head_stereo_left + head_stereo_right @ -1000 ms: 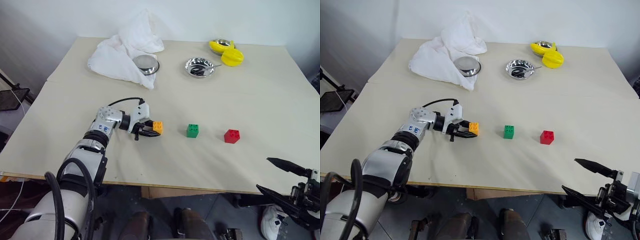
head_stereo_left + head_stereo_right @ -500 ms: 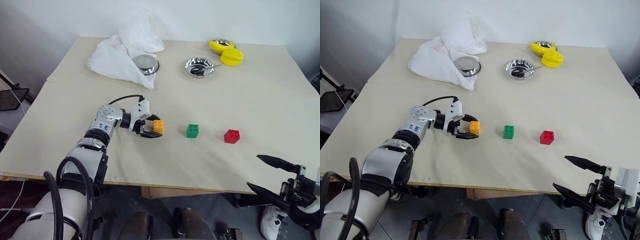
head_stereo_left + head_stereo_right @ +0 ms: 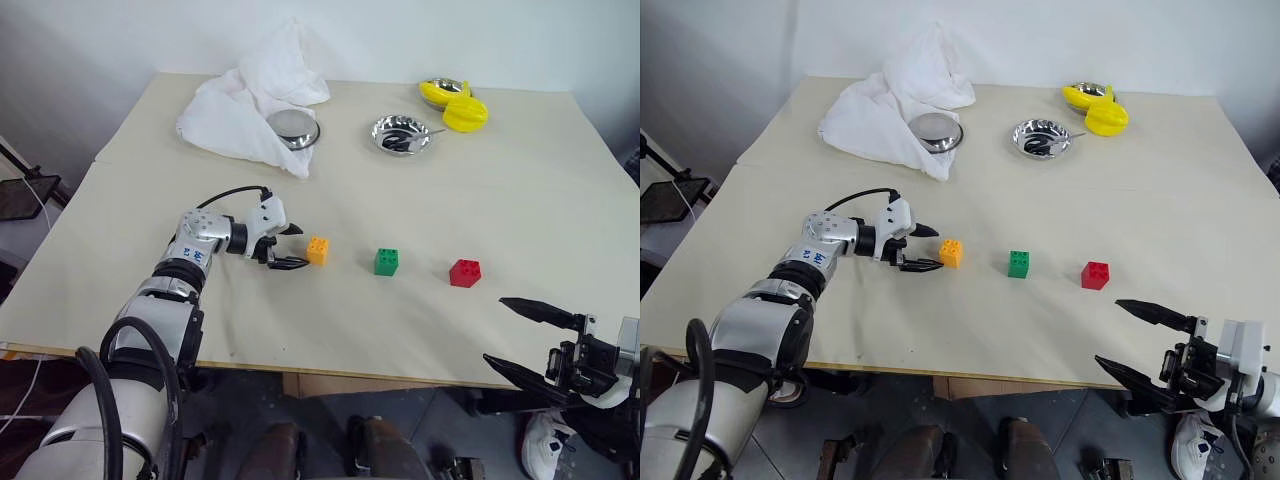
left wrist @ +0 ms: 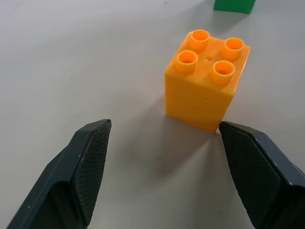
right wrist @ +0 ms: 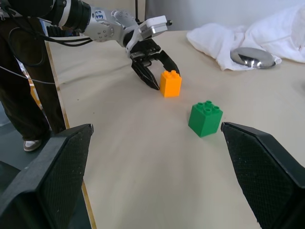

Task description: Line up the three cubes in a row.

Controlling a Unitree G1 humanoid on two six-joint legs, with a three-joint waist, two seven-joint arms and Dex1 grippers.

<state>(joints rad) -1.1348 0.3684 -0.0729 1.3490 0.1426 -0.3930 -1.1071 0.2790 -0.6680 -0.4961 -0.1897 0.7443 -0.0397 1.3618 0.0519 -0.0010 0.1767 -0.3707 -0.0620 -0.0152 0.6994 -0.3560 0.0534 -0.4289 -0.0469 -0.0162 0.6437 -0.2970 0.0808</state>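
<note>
The three cubes are seen standing in a roughly straight line across the near half of the table (image 3: 520, 170), well apart from one another and each upright with its studs on top. The green cube (image 3: 386, 262) is placed in the middle, the orange-yellow cube (image 3: 318, 250) at its nine o'clock and the red cube (image 3: 464, 272) at its three o'clock, the line dropping slightly toward the red end. The left gripper (image 3: 290, 247) is found at the nine o'clock side of the orange-yellow cube, its two black fingers spread apart with the tips just short of the block; in the left wrist view the cube stands free on the table surface just beyond the tips, one of which lies very close to its lower corner, and nothing is clamped. The right gripper (image 3: 520, 335) is held off the near edge of the table at about five o'clock from the red cube, its fingers spread wide and empty. Farther back, at about twelve o'clock from the cubes, a steel bowl (image 3: 400, 133) is set, with a white cloth (image 3: 250, 100) at its nine o'clock partly draped round a second steel bowl (image 3: 292, 127), and yellow toys (image 3: 455, 105) are gathered at about two o'clock near the far edge.
</note>
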